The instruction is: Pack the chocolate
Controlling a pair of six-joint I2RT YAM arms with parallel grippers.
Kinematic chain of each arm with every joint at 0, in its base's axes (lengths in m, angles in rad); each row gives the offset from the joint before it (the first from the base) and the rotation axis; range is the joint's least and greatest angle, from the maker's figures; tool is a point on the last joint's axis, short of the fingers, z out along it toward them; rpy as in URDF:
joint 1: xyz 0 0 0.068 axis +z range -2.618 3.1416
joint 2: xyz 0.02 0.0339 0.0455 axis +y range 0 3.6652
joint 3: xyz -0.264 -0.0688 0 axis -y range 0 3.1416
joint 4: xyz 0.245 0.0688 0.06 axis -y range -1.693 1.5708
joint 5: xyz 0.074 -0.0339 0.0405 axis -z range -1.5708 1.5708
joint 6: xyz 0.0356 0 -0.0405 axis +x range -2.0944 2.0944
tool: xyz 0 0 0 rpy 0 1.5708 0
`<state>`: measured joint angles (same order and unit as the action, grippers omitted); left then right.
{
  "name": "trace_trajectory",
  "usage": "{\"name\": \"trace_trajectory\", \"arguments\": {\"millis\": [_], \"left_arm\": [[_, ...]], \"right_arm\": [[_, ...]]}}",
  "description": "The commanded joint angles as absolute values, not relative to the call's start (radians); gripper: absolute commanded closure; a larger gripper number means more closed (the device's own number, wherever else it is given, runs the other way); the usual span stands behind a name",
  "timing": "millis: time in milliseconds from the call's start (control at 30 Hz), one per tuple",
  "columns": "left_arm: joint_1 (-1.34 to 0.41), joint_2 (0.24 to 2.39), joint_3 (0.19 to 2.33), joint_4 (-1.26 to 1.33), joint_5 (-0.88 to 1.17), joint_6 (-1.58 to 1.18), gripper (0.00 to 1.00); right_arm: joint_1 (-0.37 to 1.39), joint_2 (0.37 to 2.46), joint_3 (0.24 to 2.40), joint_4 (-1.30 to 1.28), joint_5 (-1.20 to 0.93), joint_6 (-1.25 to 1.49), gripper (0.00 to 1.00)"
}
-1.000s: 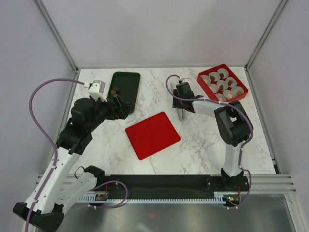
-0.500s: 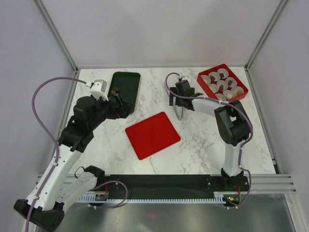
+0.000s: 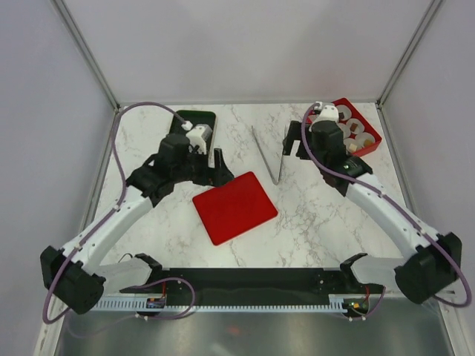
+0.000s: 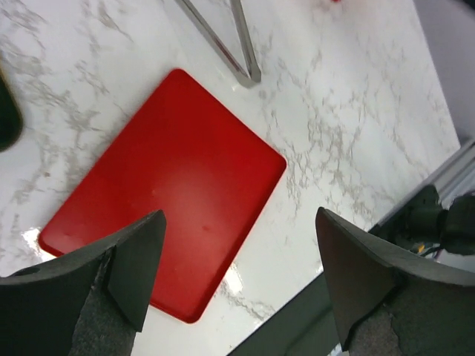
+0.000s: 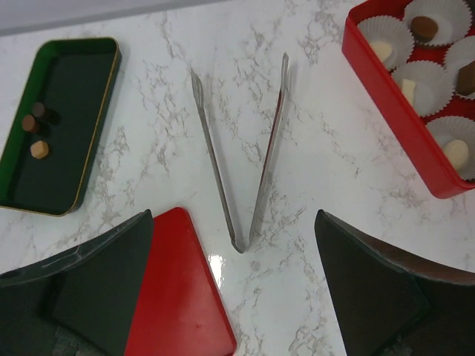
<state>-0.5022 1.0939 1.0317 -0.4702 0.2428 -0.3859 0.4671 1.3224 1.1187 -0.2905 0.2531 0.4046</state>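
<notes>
A white marble-patterned table (image 3: 312, 222) stands enclosed by plain pale walls (image 3: 245, 44) and aluminium corner posts (image 3: 87, 55).

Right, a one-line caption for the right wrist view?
Open hand above tongs on the marble table, between a green tray holding three chocolates and a red box of paper cups.

Lab test cell, plain white walls (image 3: 245, 44), aluminium frame posts (image 3: 84, 52), marble-look tabletop (image 3: 312, 215)
</notes>
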Motion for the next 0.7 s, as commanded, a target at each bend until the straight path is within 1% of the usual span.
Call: {"name": "trace_trajectory", "arguments": {"millis": [0,100,233,333,367,500,667], "left_arm": [[-0.630,1.224,1.109,-0.563,0.279,-0.339,0.12],[-0.762,1.326,1.112,-0.572,0.158,-0.330,0.14],[-0.873,1.436,1.089,-0.525,0.080,-0.296,0.16],[-0.940,1.523,1.095,-0.517,0.003,-0.278,0.25],[-0.954,1.538,1.097,-0.514,0.003,-0.269,0.32],[-1.011,1.598,1.101,-0.494,-0.052,-0.253,0.36],[-1.032,1.650,1.066,-0.430,-0.090,-0.249,0.43]], "right_arm": [[0.465,1.171,1.045,-0.327,0.308,0.416,0.02],[0.465,1.065,0.977,-0.302,0.365,0.436,0.02],[0.463,0.960,0.899,-0.288,0.419,0.443,0.02],[0.463,0.888,0.879,-0.288,0.420,0.451,0.02],[0.463,0.862,0.871,-0.287,0.417,0.451,0.02],[0.463,0.825,0.858,-0.287,0.402,0.453,0.02],[0.463,0.799,0.842,-0.287,0.396,0.451,0.02]]}}
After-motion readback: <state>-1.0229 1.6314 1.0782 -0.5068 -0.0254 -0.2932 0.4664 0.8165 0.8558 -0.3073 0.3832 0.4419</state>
